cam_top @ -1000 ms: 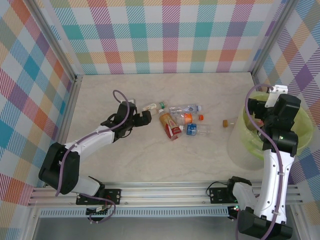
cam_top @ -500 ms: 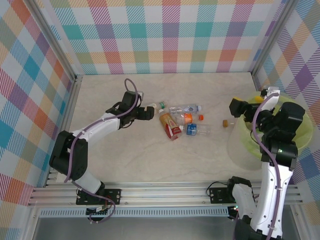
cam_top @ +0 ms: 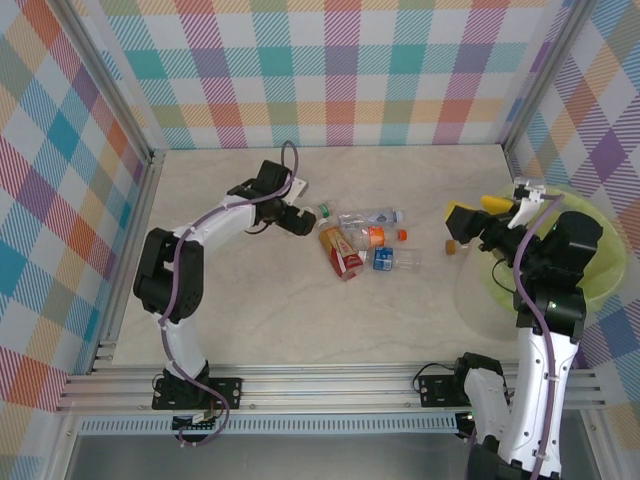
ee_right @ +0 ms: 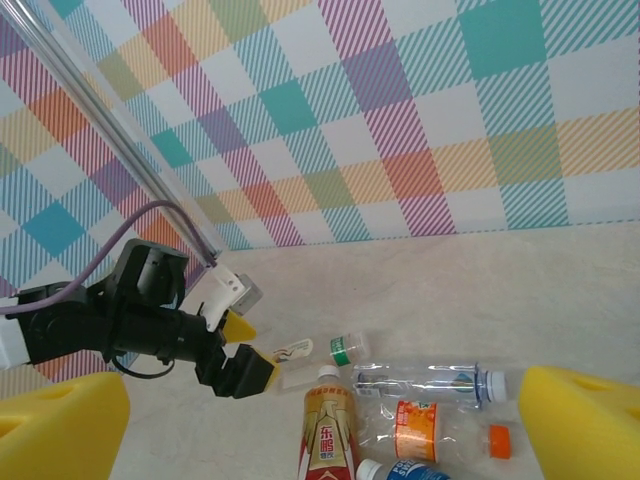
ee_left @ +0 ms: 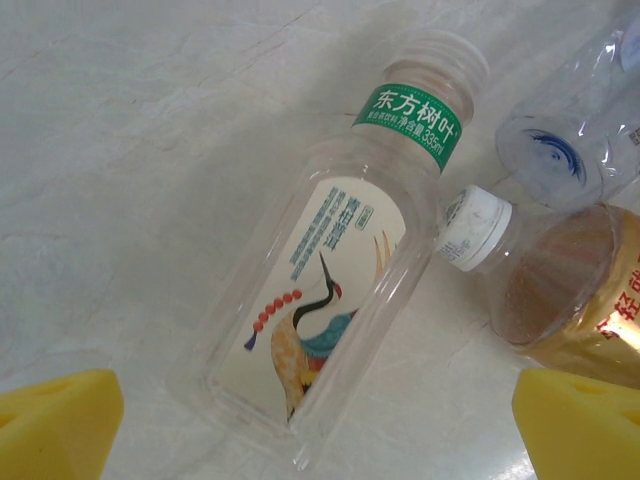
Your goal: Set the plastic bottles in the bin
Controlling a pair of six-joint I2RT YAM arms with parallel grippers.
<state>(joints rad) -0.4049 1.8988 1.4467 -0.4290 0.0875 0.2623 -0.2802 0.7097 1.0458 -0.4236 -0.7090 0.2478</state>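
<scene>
Several plastic bottles lie in a cluster mid-table. A crane-labelled bottle [ee_left: 330,290] with a green neck band lies below the yellow fingertips [ee_left: 55,420] of my left gripper [cam_top: 300,207], which is open above it. Beside it are a red-and-gold bottle [cam_top: 338,248], a clear blue-capped one [cam_top: 370,217], an orange-labelled one [ee_right: 415,430] and a blue-labelled one [cam_top: 395,259]. My right gripper [cam_top: 472,212] hangs open and empty above the table, just left of the yellow-green bin [cam_top: 480,295], facing the cluster.
A small brown cap-like piece [cam_top: 452,246] lies between the bottles and the bin. An orange cap [cam_top: 402,234] sits at the cluster's right. Checked walls enclose the table; bare tabletop stretches in front of the cluster.
My left gripper has reached right and away from the arm bases, up to the crane-labelled bottle. The right gripper has swung left from over the bin to above the table.
</scene>
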